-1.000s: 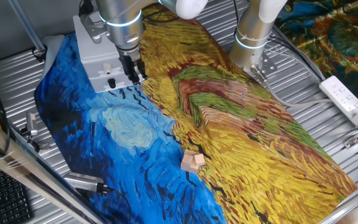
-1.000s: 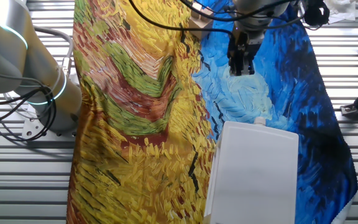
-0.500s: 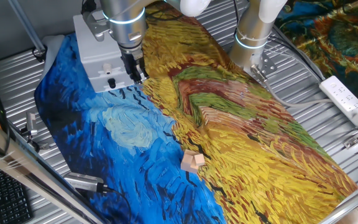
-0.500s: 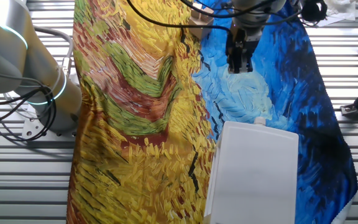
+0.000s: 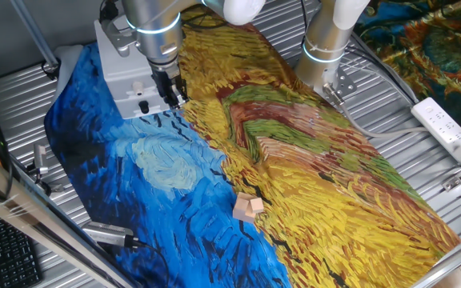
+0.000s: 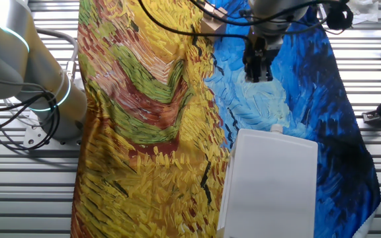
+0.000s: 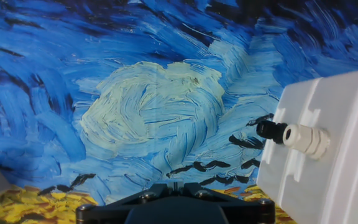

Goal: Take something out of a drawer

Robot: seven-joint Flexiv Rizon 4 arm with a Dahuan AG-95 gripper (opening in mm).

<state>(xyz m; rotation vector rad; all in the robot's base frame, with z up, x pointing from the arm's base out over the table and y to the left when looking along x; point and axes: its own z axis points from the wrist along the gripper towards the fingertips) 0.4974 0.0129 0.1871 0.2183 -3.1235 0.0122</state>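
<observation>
The drawer sits in the front of a boxy grey unit at the far corner of the painted cloth, its face flush with the unit as far as I can see, with a small pale knob and a black one sticking out over the blue swirls. The gripper hangs just in front of that face, beside the knobs, fingers pointing down at the cloth; I cannot tell whether they are apart or together. Well away, near the seam of blue and yellow, lie small wooden blocks. A white power strip rests on the metal table.
</observation>
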